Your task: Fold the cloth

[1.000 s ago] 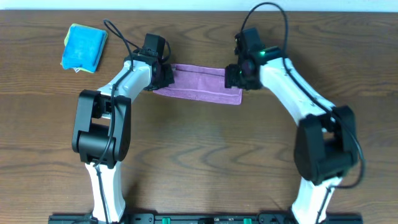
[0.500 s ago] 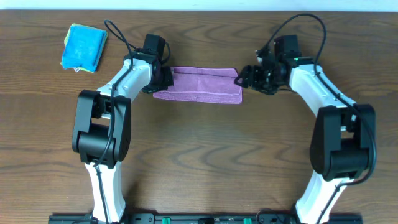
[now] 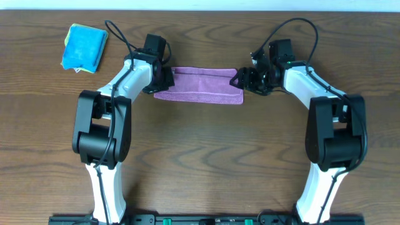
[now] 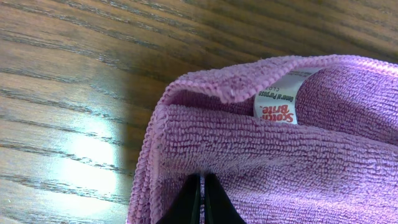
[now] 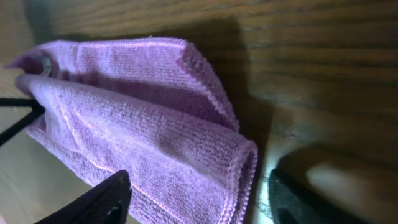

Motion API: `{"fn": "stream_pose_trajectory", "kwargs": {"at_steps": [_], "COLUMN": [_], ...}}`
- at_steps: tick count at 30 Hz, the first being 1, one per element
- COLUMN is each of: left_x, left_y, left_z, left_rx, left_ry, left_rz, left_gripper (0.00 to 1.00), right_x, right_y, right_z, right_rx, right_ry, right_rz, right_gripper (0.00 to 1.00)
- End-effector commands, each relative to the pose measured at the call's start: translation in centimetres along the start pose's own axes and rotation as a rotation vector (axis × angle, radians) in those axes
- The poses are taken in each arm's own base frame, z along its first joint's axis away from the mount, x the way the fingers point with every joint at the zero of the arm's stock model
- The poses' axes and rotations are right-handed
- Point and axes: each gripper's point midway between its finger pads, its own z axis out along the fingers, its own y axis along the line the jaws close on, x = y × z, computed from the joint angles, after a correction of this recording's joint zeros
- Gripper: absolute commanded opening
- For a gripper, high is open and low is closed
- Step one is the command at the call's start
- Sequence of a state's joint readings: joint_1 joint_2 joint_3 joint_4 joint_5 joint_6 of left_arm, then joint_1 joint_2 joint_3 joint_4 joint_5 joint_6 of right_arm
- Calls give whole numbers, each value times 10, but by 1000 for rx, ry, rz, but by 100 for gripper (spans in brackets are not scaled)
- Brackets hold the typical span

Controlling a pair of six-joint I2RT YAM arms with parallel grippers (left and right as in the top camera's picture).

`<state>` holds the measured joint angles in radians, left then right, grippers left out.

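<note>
The lilac cloth (image 3: 199, 85) lies folded into a long strip on the wooden table. My left gripper (image 3: 164, 79) is at its left end, and in the left wrist view the jaws (image 4: 202, 190) are pinched shut on the cloth (image 4: 292, 155) just below the white tag (image 4: 275, 103). My right gripper (image 3: 241, 80) is at the strip's right end. In the right wrist view it (image 5: 199, 199) is open, its two fingers standing either side of the cloth's folded end (image 5: 155, 137), not gripping it.
A bright blue folded cloth (image 3: 84, 48) lies at the far left of the table. The table's back edge runs just above both arms. Cables loop over each wrist.
The right arm turned and came lower at the cloth's right end with open jaws. The left gripper and the cloth stayed put.
</note>
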<state>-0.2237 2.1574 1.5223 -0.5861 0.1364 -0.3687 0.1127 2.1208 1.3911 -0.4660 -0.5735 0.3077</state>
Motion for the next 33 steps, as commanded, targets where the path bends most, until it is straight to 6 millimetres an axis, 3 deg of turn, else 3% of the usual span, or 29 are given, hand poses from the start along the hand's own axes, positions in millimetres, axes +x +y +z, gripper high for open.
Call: {"fn": "stream_pose_trajectory", "kwargs": {"at_steps": [1, 3, 7, 11, 14, 19, 23, 25, 27, 33], "left_x": [29, 25, 0, -37, -55, -59, -54, -52, -51, -47], "left_y": [8, 4, 5, 11, 22, 43, 48, 47, 45, 45], "left_z": [22, 20, -3, -56, -104, -175, -210, -222, -229, -228], "left_rx": [-9, 17, 35, 66, 82, 95, 104, 112, 120, 122], "left_ry": [108, 96, 40, -69, -147, -246, -294, -317, -327, -313], "left_rz": [-7, -7, -26, -63, -96, -143, -154, -151, -148, -149], "left_gripper": [6, 6, 6, 5, 5, 6, 5, 6, 6, 6], "right_x": [19, 23, 20, 6, -7, -30, -42, -46, -42, -13], "right_y": [2, 9, 6, -5, -17, -51, -44, -23, 2, 50], "right_z": [23, 28, 27, 14, -10, -77, -110, -103, -82, -17], "right_rx": [-9, -10, 3, 9, 60, 344, 472, 465, 453, 515], "right_ry": [65, 75, 65, 39, 30, 6, -10, -21, -15, 39], "right_rz": [27, 10, 17, 69, 94, 108, 79, 27, -46, -242], "right_gripper": [65, 56, 4, 1, 1, 1, 2, 1, 2, 2]}}
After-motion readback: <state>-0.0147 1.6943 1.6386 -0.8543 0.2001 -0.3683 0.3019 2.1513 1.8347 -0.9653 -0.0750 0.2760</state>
